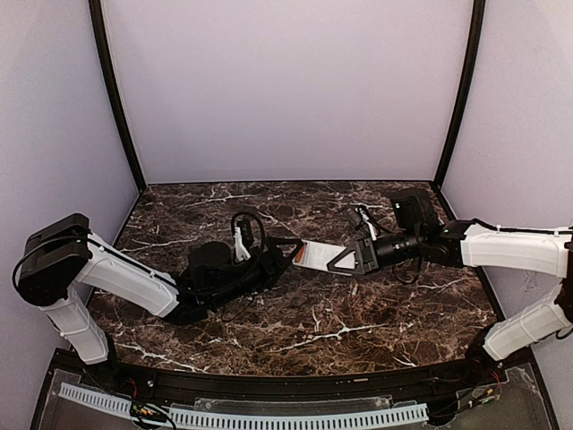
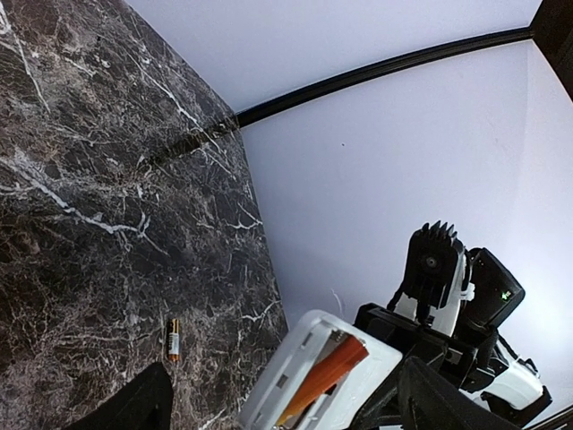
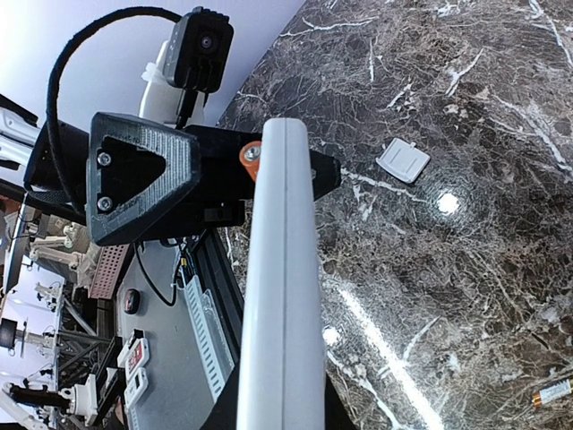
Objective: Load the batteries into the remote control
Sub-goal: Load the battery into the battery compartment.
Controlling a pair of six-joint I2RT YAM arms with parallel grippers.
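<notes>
Top camera, left to right: my left gripper (image 1: 285,254) is spread wide, fingers straddling one end of the remote (image 1: 315,256) without clamping it. That remote sits between both grippers over the middle of the marble table (image 1: 295,331), and my right gripper (image 1: 347,261) is clenched on its far end. Left wrist: an orange battery (image 2: 324,376) lies in the open compartment, with a second battery (image 2: 174,339) loose on the table.

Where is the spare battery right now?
The spare battery lies alone on the dark marble table, left of the remote in the left wrist view.
</notes>
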